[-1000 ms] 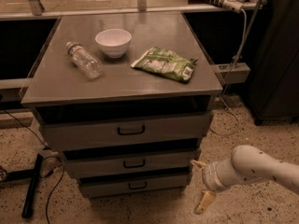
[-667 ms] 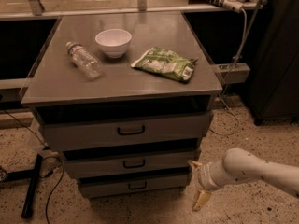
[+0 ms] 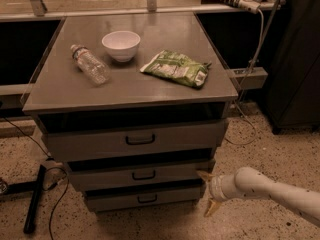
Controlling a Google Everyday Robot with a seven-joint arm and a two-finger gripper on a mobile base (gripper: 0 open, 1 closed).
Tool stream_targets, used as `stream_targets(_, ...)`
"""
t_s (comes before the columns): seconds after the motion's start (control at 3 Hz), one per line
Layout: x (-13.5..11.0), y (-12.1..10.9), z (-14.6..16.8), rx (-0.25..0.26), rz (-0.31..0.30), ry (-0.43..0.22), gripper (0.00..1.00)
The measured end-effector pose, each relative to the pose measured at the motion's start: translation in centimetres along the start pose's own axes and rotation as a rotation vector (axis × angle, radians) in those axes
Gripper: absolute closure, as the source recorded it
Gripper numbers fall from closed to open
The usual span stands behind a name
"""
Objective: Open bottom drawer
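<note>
- the counter (image 3: pixel 150 86) looked smooth, matt grey.
- the bottom drawer (image 3: pixel 115 201) had a matt grey front.
- the bowl (image 3: pixel 121 45) was glossy white.
- the bottle (image 3: pixel 91 65) was clear plastic.
- the bag (image 3: pixel 176 68) was crinkled and shiny.
- the hand (image 3: pixel 207 192), just right of the bottom drawer, had a smooth off-white shell.

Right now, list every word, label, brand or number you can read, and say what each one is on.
No text can be read.
green snack bag: printing and a pale patch, too blurred to read.
plastic bottle: no readable label.
white bowl: no marking visible.
bottom drawer: plain grey front, no text.
hand: open, low beside the bottom drawer's right end, no marking visible.
</note>
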State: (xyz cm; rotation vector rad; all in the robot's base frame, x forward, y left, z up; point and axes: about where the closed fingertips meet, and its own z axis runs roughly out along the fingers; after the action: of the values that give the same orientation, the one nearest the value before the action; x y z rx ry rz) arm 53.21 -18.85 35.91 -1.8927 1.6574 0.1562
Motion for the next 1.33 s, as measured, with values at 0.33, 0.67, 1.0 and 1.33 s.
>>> stream_targets(0.33,0.8,0.1,1.7,0.023,-0.058,-0.042,0.0)
stream_targets(0.67,0.8,0.1,1.7,0.023,-0.058,-0.042,0.0)
stream_targets(1.0,0.8,2.3,3.7,-0.022,-0.022,-0.06,0.0)
stream_targets(1.33,1.4,7.9,7.9,-0.111,0.089,-0.097,0.0)
